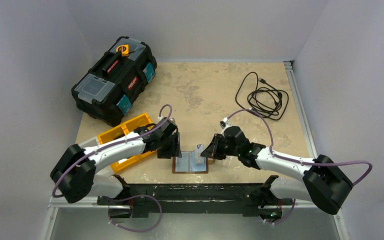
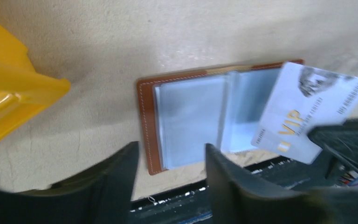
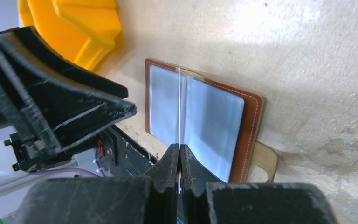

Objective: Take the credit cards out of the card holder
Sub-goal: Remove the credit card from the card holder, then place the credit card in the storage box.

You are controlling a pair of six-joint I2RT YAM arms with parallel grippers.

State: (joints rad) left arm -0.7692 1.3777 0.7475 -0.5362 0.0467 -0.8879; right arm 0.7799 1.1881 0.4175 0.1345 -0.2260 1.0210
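A mottled beige tabletop (image 1: 205, 85) is seen, boxed in by plain white walls. Close to its near edge, between the two arms, the small brown leather card holder (image 1: 190, 164) (image 2: 191, 121) (image 3: 205, 116) is laid open and flat. Its pale grey-blue sleeves are turned upward, and a tan snap tab (image 3: 266, 161) is seen poking out from under the right-hand border.

Above the holder's right half, a white plastic card (image 2: 307, 109) (image 1: 199, 149) lettered VIP in gold is held tilted. It is pinched by the right arm's jaws, which are pressed together on its edge. Whether the card's lower edge touches the sleeves cannot be told.

Over the holder's left border, the left arm's jaws are held apart, and nothing is caught between them.

Just to the left, an orange plastic compartment tray (image 1: 111, 134) (image 2: 14, 88) (image 3: 79, 28) is set on the tabletop, partly covered by the white left arm (image 1: 120, 147). Further back, a black plastic toolbox (image 1: 114, 80) with clear lid compartments and an orange tape measure on top is parked in the far-left corner. Over at the far right, a coiled black cable (image 1: 264, 97) is left lying, well apart from everything else.
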